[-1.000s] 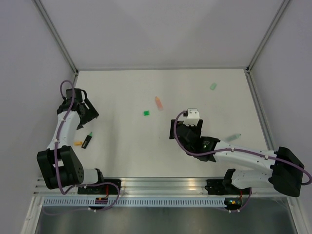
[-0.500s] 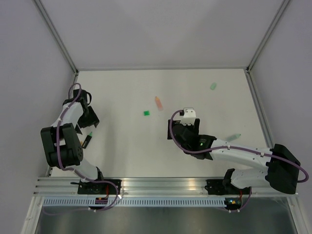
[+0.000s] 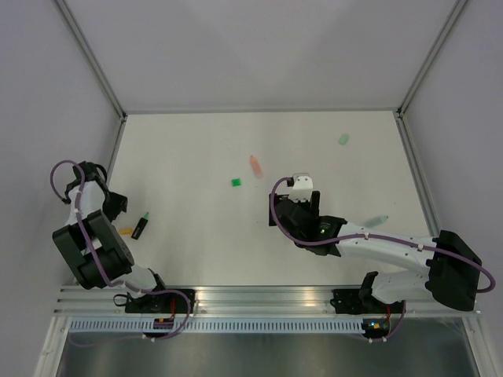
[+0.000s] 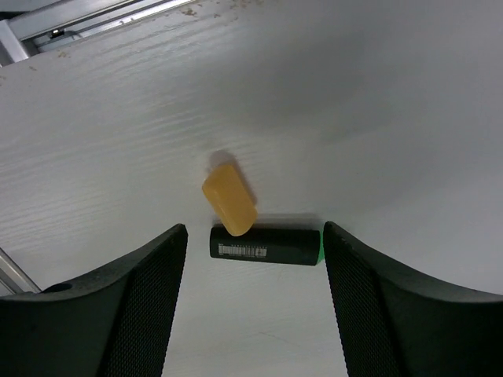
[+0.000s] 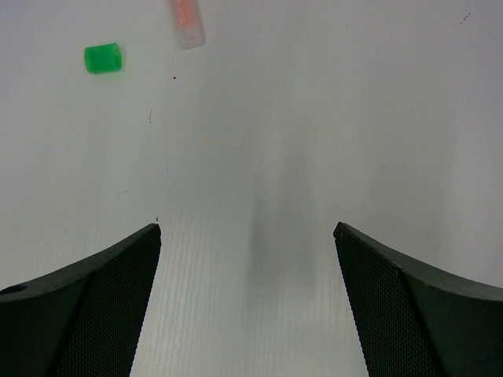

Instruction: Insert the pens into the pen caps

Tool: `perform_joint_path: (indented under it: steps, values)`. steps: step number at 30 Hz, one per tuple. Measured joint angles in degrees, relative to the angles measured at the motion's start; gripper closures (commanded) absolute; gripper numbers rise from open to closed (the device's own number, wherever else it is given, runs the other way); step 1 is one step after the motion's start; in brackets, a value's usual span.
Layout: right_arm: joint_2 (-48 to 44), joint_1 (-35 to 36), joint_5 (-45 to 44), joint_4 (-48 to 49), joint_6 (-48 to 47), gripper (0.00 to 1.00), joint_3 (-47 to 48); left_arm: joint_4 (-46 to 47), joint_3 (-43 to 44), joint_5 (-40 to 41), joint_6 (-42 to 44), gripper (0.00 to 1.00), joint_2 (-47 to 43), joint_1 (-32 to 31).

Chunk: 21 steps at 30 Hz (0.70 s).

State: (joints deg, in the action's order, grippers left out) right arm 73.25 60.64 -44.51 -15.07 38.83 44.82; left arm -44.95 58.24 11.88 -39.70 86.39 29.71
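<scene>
In the left wrist view a dark pen [image 4: 265,244] with a green tip lies crosswise on the table. An orange cap [image 4: 229,203] lies against its far side. My left gripper [image 4: 253,228] is open, one finger off each end of the pen, touching neither. From above, that pen [image 3: 141,226] and cap [image 3: 126,232] sit just right of the left gripper [image 3: 115,205]. My right gripper [image 5: 246,228] is open over bare table. Ahead of it to the left lie a green cap [image 5: 104,58] and an orange pen [image 5: 187,20]. A mint pen [image 3: 376,221] lies at the right, a mint cap [image 3: 343,139] at the back right.
The white table [image 3: 196,149] is walled at the back and both sides. A metal rail [image 3: 259,298] runs along the near edge by the arm bases. The left arm [image 3: 82,236] is folded over the table's left edge. The right arm [image 3: 393,250] stretches across the near right.
The left arm has swung left and toward the near side, carrying its gripper from the back-left area to the table's left edge beside the dark pen. The right gripper shifted slightly left.
</scene>
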Motion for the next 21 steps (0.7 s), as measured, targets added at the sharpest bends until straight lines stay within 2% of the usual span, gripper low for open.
perform_joint_path:
  steps: [3, 12, 21]
  values:
    - [0.0, 0.0, 0.33, -0.02, 0.0, 0.03, 0.07, 0.04, -1.27, 0.11, -3.34, 0.27, -0.09, 2.34]
    - [1.68, 0.0, 0.87, -0.44, 0.0, 0.03, 0.94, -1.01, -1.66, 0.13, -10.71, 0.3, 5.35, 2.4]
    - [2.03, 0.0, 1.2, -0.5, 0.0, 0.03, 1.4, 0.13, -2.75, 1.18, -14.86, 0.32, 5.68, 2.4]
